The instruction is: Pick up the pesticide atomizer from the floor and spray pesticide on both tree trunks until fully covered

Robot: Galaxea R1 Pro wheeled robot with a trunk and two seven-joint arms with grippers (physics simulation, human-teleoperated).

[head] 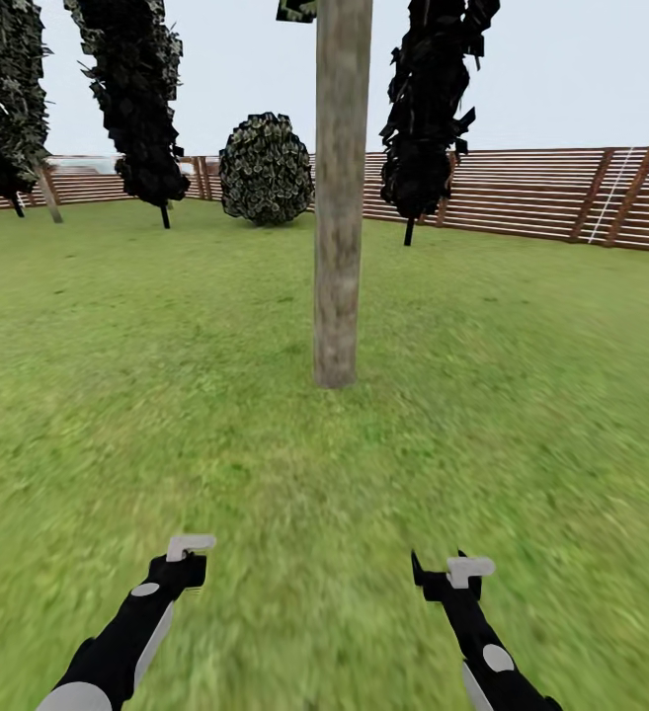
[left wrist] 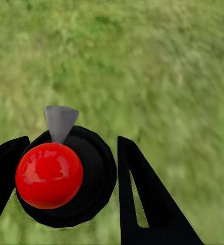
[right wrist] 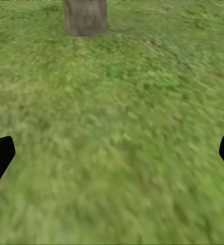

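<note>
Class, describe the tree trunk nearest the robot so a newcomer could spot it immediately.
Find the brown slatted fence behind the lawn. Before it, mid-lawn, rises the tree trunk. Unlike the dark thin-stemmed trees and round bush, it is thick, bare, mottled grey-brown.

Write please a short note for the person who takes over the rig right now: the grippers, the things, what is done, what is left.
Left gripper: jaws shut on the atomizer, held above the grass.
Right gripper: jaws open, nothing between them.
Trunk: stands upright straight ahead, well beyond both grippers.
Done: the atomizer is picked up.
Left: no spray shows on this trunk, so it seems that both trees are yet to be covered. Probably move closer, aim the nozzle at this trunk, then go to the second tree.
</note>
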